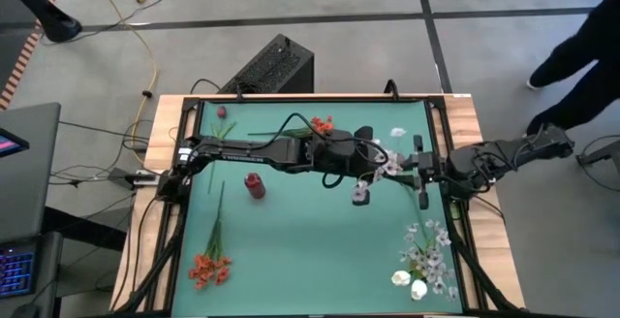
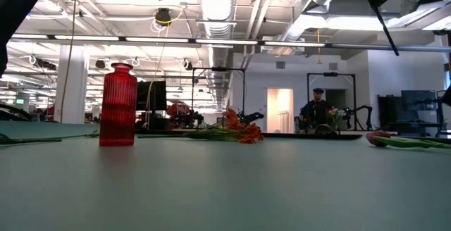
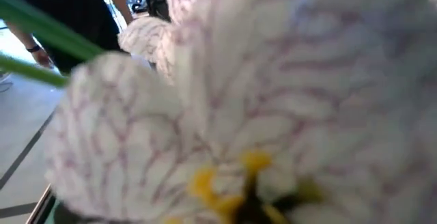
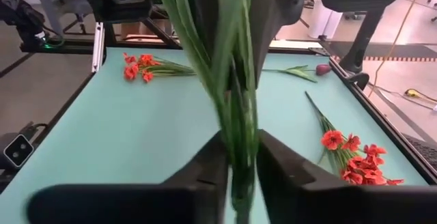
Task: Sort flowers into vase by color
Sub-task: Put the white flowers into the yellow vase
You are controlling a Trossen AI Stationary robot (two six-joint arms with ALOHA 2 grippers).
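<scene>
Several flower stems [image 4: 235, 125] between right jaws

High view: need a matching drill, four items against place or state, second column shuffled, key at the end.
Places are as the high view shows them.

1. red ribbed glass vase
2. heap of white blossom sprays
3. dark red bud on a green stem
4. right gripper

A. shut on a bundle of green stems
B. bottom right corner of the green mat
C. upright, left of the mat's centre
D. top left corner of the mat

Pairs: 1-C, 2-B, 3-D, 4-A
</scene>
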